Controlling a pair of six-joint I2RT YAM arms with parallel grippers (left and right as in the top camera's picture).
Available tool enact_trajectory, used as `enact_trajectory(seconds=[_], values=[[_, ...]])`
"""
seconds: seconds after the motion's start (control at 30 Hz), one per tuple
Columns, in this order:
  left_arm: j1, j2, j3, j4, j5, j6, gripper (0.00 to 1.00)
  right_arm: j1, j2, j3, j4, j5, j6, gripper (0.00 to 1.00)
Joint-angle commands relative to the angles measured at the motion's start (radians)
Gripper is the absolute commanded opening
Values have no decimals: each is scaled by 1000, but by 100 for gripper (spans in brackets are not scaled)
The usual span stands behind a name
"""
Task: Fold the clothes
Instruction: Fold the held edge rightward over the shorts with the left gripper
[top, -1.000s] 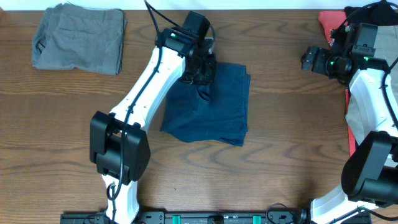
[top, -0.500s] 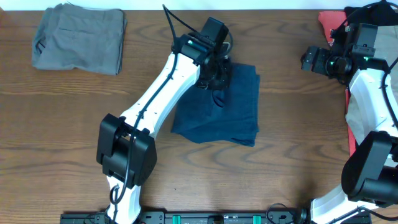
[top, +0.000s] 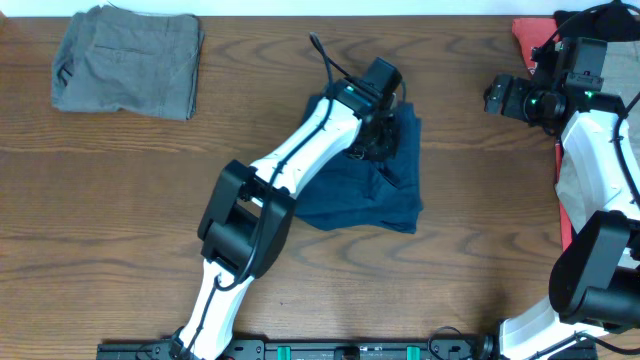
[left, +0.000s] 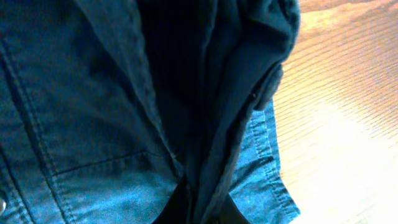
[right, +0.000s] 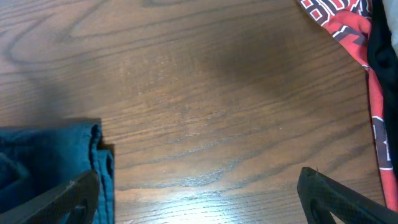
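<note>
Dark wood table (top: 120, 200), and we see the navy shorts (top: 375, 190) lying mid-table, bunched into a loose fold. The left gripper (top: 378, 140) sits on their upper edge. In the left wrist view its fingers are pressed together at the bottom of the frame, pinching a ridge of the navy cloth, which rises straight up from between them. A stitched pocket seam lies to one side of the fingers and bare wood to the other. The right gripper (top: 497, 97) hovers over the table with its fingers (right: 68, 193) spread wide and only bare wood between them. A hem corner of the navy shorts lies just beside one finger, and a red printed garment (right: 339, 22) lies past the other. Grey shorts (top: 125, 60) lie folded, well apart from both grippers.
</note>
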Motion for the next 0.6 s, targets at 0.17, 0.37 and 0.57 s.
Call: enact_trajectory(seconds=[0.17,0.37,0.57], values=[[-54,11,-3,63,33,-12,9,-6,-23,15,-1,2,8,99],[-58,11,-3,69,37,-11,49,-4,-23,15,-1,2,8,99],[-50,-3,-3,63,122,-11,58,-7,-23,15,-1,2,8,99]])
